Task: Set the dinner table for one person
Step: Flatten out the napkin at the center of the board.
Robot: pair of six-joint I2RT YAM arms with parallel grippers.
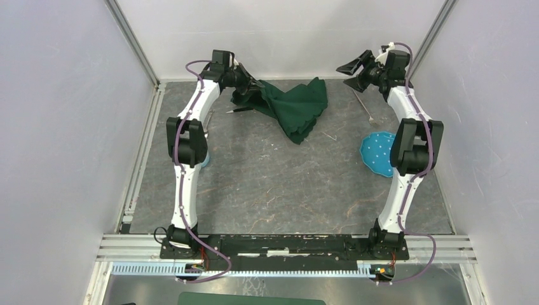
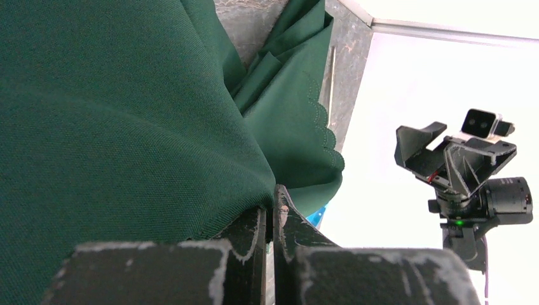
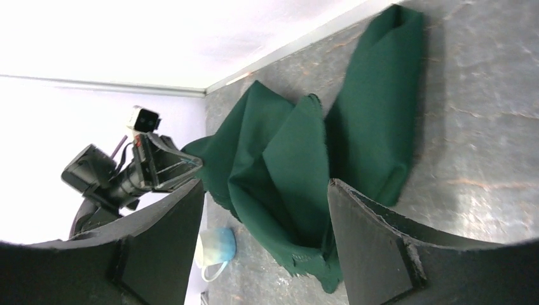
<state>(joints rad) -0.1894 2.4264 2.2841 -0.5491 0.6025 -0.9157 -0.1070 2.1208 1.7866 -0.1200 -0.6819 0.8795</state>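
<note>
Table (image 1: pixel 267 184) is the big dark grey slab filling the floor of the cell, stretching from the arm bases to the back wall, and everything else sits on it.

Starting on the left: a pale blue cup (image 3: pixel 216 246) stands on the table next to the left arm. That arm is stretched toward the back left corner. The left gripper (image 1: pixel 249 89) has its jaws pinched tight on the dark green cloth (image 1: pixel 295 108). In my left wrist view the fabric is bunched right at the fingertips (image 2: pixel 254 232) and fills most of the picture. The cloth hangs from the gripper, and the rest lies crumpled on the table to its right, with a scalloped edge showing. A thin dark utensil (image 1: pixel 236 110) lies on the table just under that gripper. I can't tell what kind it is.

Further right, the right gripper (image 1: pixel 351 74) is up near the back right corner, apart from the cloth, jaws spread wide with nothing between them. Its wrist camera looks across at the cloth through the gap. Just below it a slim metal utensil (image 1: pixel 363 105) lies on the table, too small for me to identify. Nearer to me, a blue plate (image 1: pixel 375 152) with pale dots sits on the right side, partly hidden by the right arm's elbow.
</note>
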